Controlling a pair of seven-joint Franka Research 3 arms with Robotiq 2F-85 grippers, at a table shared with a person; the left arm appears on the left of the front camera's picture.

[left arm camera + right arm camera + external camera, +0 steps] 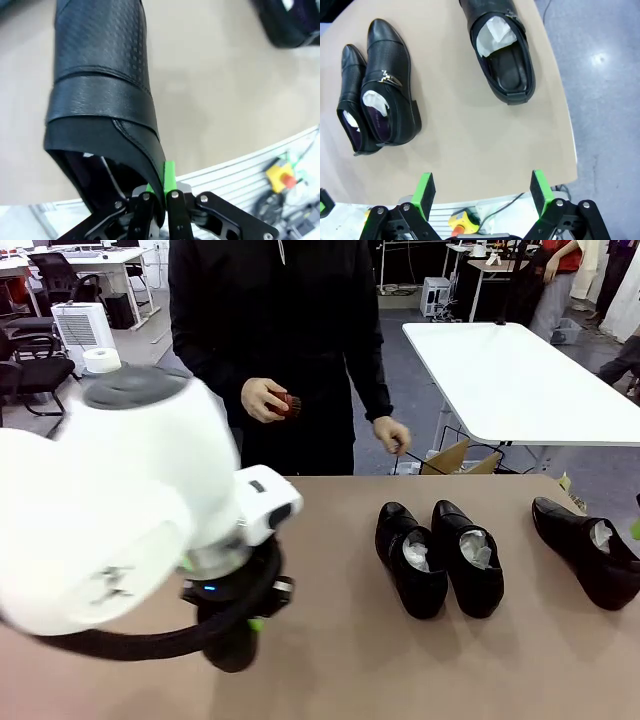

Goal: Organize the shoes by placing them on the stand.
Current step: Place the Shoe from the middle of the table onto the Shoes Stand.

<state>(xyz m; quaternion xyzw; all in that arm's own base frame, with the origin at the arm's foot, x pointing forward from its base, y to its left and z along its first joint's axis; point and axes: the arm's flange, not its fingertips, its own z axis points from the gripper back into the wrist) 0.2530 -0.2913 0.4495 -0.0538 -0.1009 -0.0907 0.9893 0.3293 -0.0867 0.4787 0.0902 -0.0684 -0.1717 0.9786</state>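
Left gripper point(160, 181) pinching heel rim, perforated black leather shoe point(100, 60)

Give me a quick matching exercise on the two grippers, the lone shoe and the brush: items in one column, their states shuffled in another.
1. left gripper
2. right gripper
3. lone shoe
4. brush

A. in the person's hand
B. open, above the table edge
C. shut on a shoe at its heel rim
D. lying apart from the pair, toward the robot's right

Pairs: 1-C, 2-B, 3-D, 4-A
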